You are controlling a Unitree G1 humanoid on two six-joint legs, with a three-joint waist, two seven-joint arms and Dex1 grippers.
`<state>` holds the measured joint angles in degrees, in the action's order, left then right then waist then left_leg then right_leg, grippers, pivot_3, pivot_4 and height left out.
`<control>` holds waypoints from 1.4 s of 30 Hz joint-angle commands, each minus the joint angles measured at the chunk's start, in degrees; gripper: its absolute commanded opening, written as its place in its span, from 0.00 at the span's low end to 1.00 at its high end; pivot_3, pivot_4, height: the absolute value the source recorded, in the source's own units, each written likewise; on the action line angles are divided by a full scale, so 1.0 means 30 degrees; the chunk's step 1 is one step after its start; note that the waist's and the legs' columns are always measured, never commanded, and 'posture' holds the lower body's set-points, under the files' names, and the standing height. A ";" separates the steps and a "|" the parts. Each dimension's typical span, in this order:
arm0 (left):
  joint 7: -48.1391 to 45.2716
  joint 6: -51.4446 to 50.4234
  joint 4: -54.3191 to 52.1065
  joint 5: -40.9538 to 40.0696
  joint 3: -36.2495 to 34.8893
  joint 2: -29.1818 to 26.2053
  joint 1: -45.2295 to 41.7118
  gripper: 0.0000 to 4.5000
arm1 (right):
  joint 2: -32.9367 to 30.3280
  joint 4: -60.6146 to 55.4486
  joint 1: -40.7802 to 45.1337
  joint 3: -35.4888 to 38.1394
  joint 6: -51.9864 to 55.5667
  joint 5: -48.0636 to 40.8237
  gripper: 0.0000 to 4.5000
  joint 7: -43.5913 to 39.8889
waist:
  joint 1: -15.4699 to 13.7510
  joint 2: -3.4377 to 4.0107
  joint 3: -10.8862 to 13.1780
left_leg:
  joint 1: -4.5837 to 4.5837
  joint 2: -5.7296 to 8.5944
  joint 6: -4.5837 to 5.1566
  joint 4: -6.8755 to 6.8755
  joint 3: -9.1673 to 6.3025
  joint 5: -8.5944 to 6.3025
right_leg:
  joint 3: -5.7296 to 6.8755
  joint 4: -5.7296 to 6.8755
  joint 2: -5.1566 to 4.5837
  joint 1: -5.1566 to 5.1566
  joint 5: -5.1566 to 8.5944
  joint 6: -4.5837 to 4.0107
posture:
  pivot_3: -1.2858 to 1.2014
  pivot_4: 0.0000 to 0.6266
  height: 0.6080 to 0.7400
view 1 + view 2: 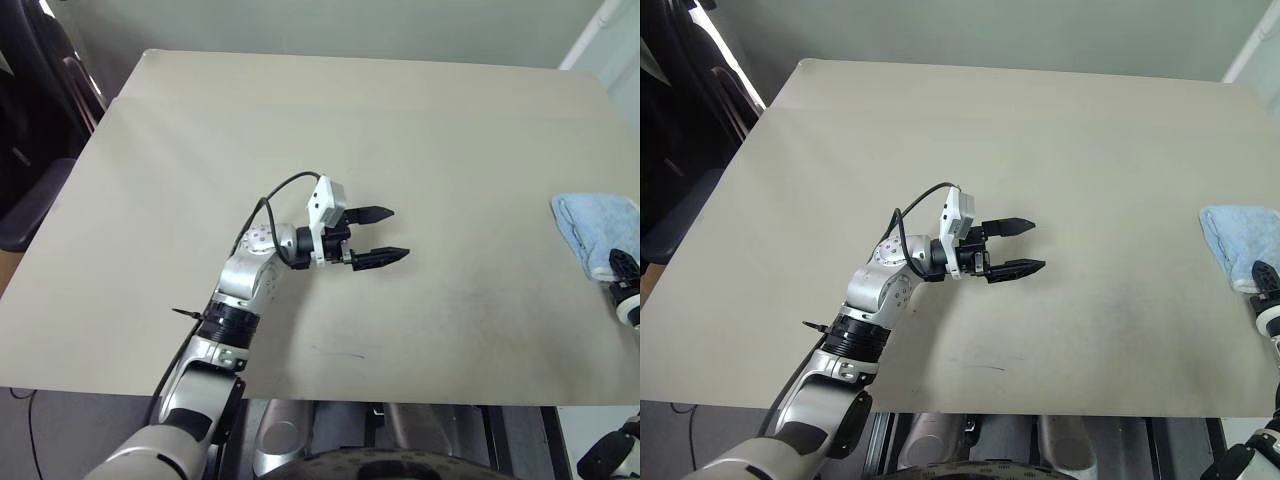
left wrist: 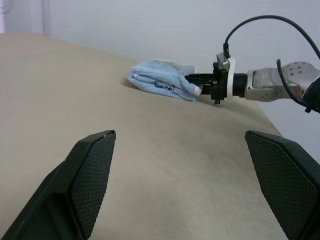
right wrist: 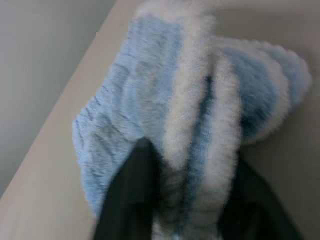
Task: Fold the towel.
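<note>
Light blue terry towel (image 1: 592, 228) lies bunched at your tabletop's (image 1: 330, 130) right edge, its hem between the right pincer's (image 3: 192, 200) part-spread fingers, while your empty, wide-open left pincer (image 1: 378, 235) points toward it from mid-tabletop.

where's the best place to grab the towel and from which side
Probably the hemmed edge nearest the robot, where the whitish folds bunch up. The towel lies folded at the table's right edge, so come in low from the robot's side, as the right claw does, its fingers either side of that hem.
</note>
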<state>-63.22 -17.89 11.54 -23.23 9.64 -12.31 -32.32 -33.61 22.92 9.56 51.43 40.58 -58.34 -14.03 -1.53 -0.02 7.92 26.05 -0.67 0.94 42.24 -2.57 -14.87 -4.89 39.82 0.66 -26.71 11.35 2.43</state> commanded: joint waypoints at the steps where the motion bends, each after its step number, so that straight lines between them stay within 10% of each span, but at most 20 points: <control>1: -0.0008 0.0301 -0.0180 -0.0116 -0.0137 0.0178 -0.0342 1.00 | -0.0282 -0.0666 0.0001 0.0463 0.0000 -0.0206 0.61 0.0175 | 0.0003 0.0000 0.0000 | -0.0002 0.0000 0.0001 0.0000 0.0003 0.0001 | -0.0001 0.0000 0.0000 0.0000 0.0001 0.0001 | 0.52 0.24 0.68; 6: -0.0016 0.0828 0.0399 0.0659 0.0183 -0.0034 -0.0415 1.00 | -0.0472 -0.0964 -0.0331 0.0752 0.0319 -0.0347 0.99 0.0355 | -0.0012 0.0001 -0.0001 | -0.0003 0.0000 0.0021 0.0030 -0.0004 0.0013 | -0.0003 0.0000 0.0000 0.0018 -0.0003 -0.0006 | 0.52 0.24 0.68; 22: 0.0084 0.1063 0.0197 0.0562 -0.0239 -0.0023 -0.0187 1.00 | -0.2682 -0.8478 -0.4122 0.1419 0.1651 -0.0873 0.99 0.0014 | 0.0280 0.0065 -0.0013 | -0.0005 0.0002 0.0015 0.0050 0.0064 -0.0051 | -0.0025 0.0000 -0.0016 0.0014 0.0045 0.0013 | 0.52 0.24 0.68; 42: -0.1823 0.1342 -0.2303 -0.0934 -0.2196 -0.3449 0.1165 1.00 | -0.6833 -1.7288 -0.4294 -0.6987 -0.1779 0.3347 0.99 -1.0156 | 0.0327 0.0074 -0.0017 | 0.0036 0.0000 0.0016 0.0061 0.0053 -0.0044 | -0.0001 -0.0003 0.0007 -0.0010 0.0070 -0.0005 | 0.52 0.24 0.68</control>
<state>-67.56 -13.10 8.44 -23.95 4.39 -21.78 -29.15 -52.84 -27.20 -4.10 31.20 36.35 -47.57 -41.53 -0.55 0.20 7.87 26.17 -0.67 0.99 42.42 -2.41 -15.00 -4.89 39.81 0.69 -26.74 11.56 2.41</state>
